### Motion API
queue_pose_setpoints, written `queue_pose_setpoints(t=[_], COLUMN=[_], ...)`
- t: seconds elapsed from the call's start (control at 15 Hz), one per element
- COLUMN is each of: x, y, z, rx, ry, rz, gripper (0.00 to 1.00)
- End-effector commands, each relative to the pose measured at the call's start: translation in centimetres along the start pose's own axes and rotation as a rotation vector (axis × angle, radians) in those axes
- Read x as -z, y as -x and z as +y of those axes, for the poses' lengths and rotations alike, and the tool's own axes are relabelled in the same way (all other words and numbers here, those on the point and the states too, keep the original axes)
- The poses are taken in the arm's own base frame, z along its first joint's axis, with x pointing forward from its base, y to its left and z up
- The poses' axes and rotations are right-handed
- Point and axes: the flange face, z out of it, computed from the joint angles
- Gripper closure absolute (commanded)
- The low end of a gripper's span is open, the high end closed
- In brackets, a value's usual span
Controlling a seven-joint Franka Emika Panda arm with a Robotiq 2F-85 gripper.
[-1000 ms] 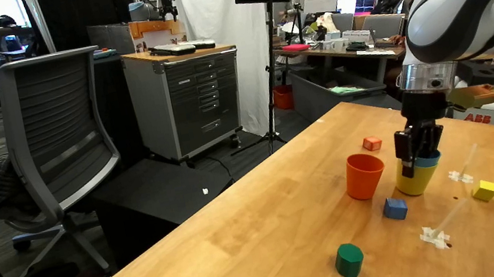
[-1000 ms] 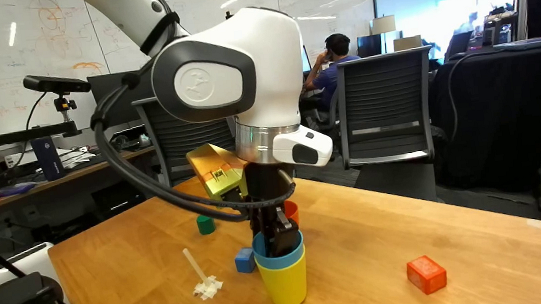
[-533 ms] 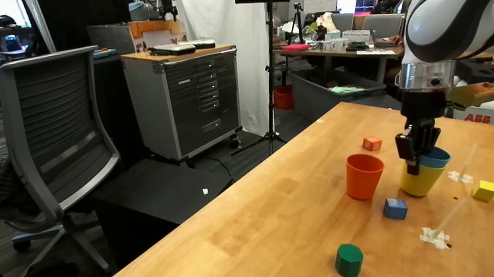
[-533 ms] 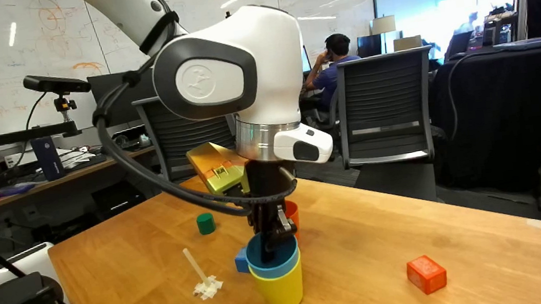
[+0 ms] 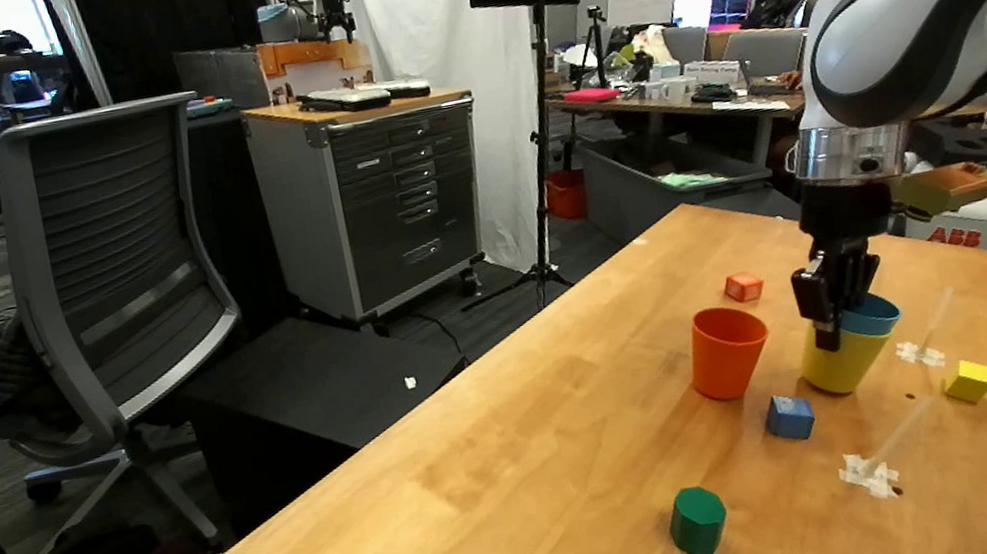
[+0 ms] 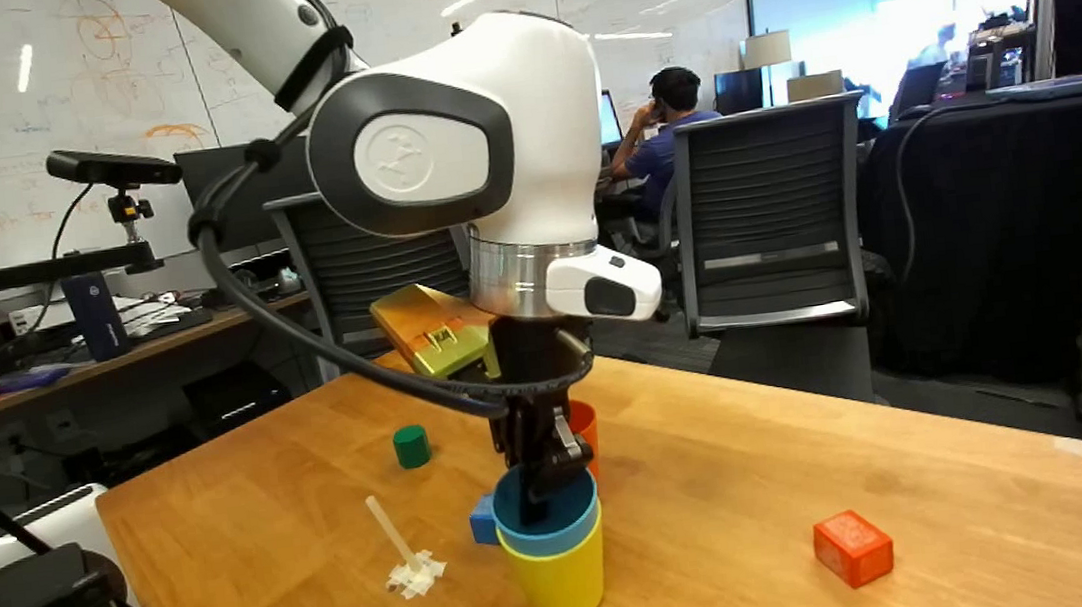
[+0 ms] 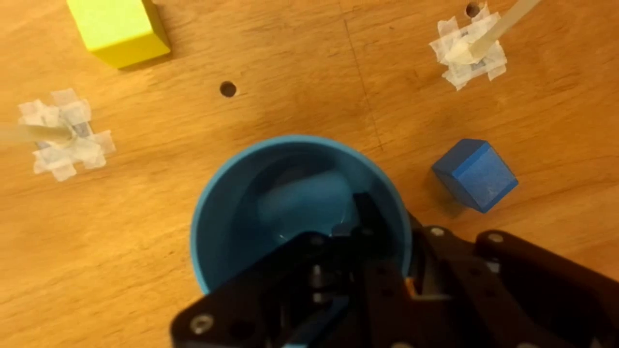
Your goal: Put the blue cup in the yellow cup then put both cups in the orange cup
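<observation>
The light-blue cup (image 5: pixel 874 314) sits nested in the yellow cup (image 5: pixel 844 363), its rim standing above the yellow rim. Both also show in an exterior view, blue cup (image 6: pixel 551 543) over yellow cup (image 6: pixel 565 580), and look slightly tilted. My gripper (image 5: pixel 837 324) is shut on their side wall, one finger inside the blue cup, one outside the yellow cup. In the wrist view the blue cup (image 7: pixel 227 227) hides the yellow one, and the gripper (image 7: pixel 390 215) straddles its rim. The orange cup (image 5: pixel 726 358) stands upright beside them, partly hidden behind the gripper in an exterior view (image 6: pixel 585 426).
A blue block (image 5: pixel 790 418) lies close to the cups. A red block (image 5: pixel 744 287), a yellow block (image 5: pixel 968 381) and a green block (image 5: pixel 698 521) lie around. Two thin sticks taped down, one at its tape (image 5: pixel 869 475), one at its tape (image 5: pixel 920 354), rise near the cups.
The fingers have closed on the cup wall, and the nested cups have shifted and tilted slightly. In the last half second almost nothing moved.
</observation>
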Motion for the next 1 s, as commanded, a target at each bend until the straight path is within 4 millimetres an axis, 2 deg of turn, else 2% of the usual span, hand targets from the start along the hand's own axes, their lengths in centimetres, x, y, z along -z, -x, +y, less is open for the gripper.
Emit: queue_pose_setpoints(t=[0.0,0.2,0.67,0.93], x=[1.8,3.6,9.1,11.6], y=[0.6,1.1,2.3,1.9], z=[-0.2,-0.1,-0.2,-1.7], rx=[-0.019,-0.050,-0.122,-0.160], ry=[0.021,0.042,0.123,0.134], rz=[-0.027,-0.044,-0.059,-0.024], gripper=[0.97,0.97,0.97,0.97])
